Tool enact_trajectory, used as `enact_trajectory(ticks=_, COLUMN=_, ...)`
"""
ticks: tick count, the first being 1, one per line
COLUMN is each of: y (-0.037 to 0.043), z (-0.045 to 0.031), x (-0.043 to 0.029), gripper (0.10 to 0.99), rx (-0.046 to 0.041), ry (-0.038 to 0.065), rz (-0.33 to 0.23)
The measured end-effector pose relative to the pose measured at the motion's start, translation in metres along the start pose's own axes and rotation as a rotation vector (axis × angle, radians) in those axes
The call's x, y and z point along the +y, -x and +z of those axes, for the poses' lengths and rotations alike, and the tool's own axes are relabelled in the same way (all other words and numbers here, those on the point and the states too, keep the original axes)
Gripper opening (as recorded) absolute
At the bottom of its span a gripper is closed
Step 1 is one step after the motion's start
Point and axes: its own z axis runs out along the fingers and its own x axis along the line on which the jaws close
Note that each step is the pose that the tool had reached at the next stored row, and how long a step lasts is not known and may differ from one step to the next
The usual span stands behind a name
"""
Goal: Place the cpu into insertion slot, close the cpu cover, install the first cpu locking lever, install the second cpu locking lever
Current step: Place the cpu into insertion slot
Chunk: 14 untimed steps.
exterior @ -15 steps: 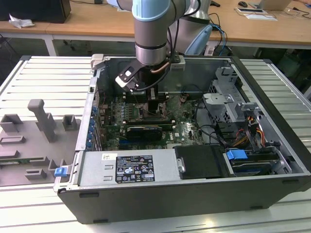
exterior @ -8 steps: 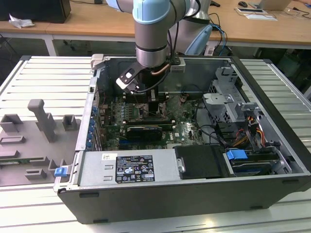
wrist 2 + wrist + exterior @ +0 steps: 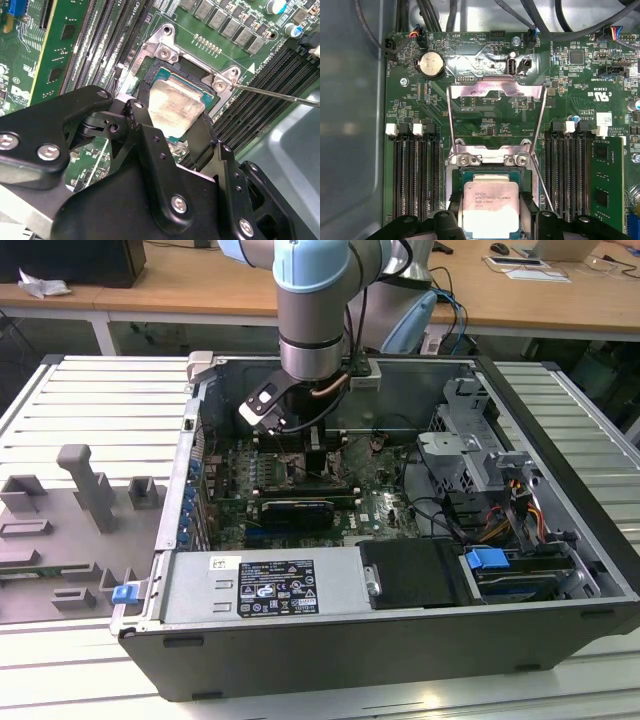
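The cpu (image 3: 175,102), a square chip with a pale silver face, sits in or just above the insertion slot (image 3: 165,52), a dark socket with a silver rim. My gripper (image 3: 172,112) has one black finger (image 3: 141,107) against each of two opposite cpu edges. In the first wrist view the cpu (image 3: 491,200) lies between the fingertips (image 3: 527,210), and the cpu cover (image 3: 495,92) stands open, raised off the board beyond the insertion slot (image 3: 465,160). A thin wire locking lever (image 3: 280,94) stands free beside the socket. The gripper (image 3: 312,455) reaches down inside the computer case.
Black memory slots (image 3: 415,170) flank the socket on both sides, with a green memory stick (image 3: 607,185) and a coin battery (image 3: 431,65) nearby. The open case (image 3: 560,500) holds a power supply (image 3: 260,585), drive cage (image 3: 480,455) and cables. A grey fixture tray (image 3: 70,530) lies outside.
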Motion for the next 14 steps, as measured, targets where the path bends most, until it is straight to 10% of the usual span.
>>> enact_trajectory(ticks=14, y=0.0000, z=0.0014, x=-0.0001, gripper=0.612, rx=0.0000, ry=0.000, rz=0.000)
